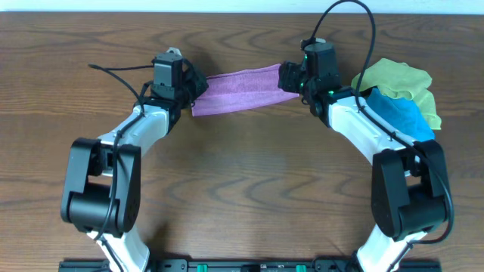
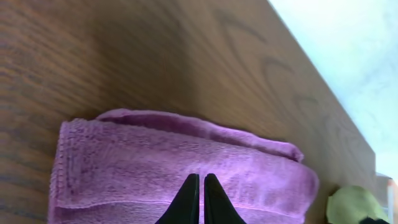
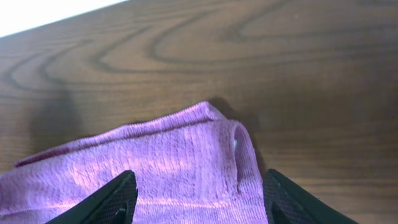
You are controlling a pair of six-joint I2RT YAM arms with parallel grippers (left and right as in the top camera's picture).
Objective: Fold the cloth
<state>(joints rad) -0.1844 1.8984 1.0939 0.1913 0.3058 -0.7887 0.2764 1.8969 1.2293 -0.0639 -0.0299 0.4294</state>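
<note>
Lilac microfibre: the cloth is seen lying on the wooden table toward its far edge, drawn out as a narrow band between the two arms. Its left end sits lower than its right in the overhead view. Doubled layers are noted; a rolled fold runs along the far side in the left wrist view.

Left gripper: placed at the band's left end. In the wrist view its fingers are pressed together, only a thin dark line left between them, tips pointing onto the top of the cloth. Whether any fabric is pinched there cannot be told.

Right gripper: placed at the band's right end. In its wrist view the fingers are spread wide, the left one over the cloth and the right one at its right edge, with the folded corner lying between and ahead of them. Nothing is held.

Beside the right arm, a yellow-green cloth is bunched near the table's right edge, with a bright blue cloth touching it on the near side. Both are well apart from the lilac band.
</note>
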